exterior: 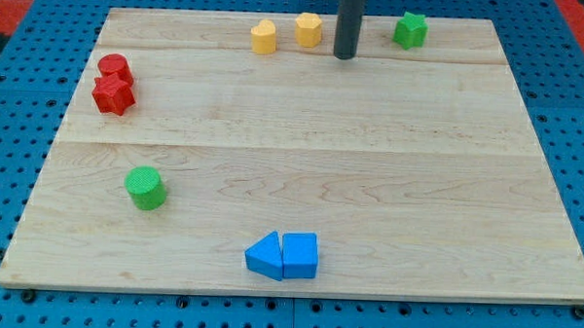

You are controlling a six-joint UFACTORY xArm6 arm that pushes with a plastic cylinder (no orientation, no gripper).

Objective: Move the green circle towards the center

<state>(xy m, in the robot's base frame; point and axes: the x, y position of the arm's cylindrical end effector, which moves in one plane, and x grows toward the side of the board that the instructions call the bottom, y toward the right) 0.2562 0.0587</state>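
Green circle [145,188] sits at the board's [389,187] left, below centre, well apart from my tip [345,56], which rests near the top edge just right of the yellow hexagon [308,29]; the rod has no jaws to open or close. I judge this the approach step: the tip must travel around to the circle's left side, then push it rightward and slightly up.

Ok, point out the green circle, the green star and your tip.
green circle [145,186]: camera view, its round top face.
green star [410,29]: camera view, its top face.
my tip [344,56]: camera view, rod's very end.
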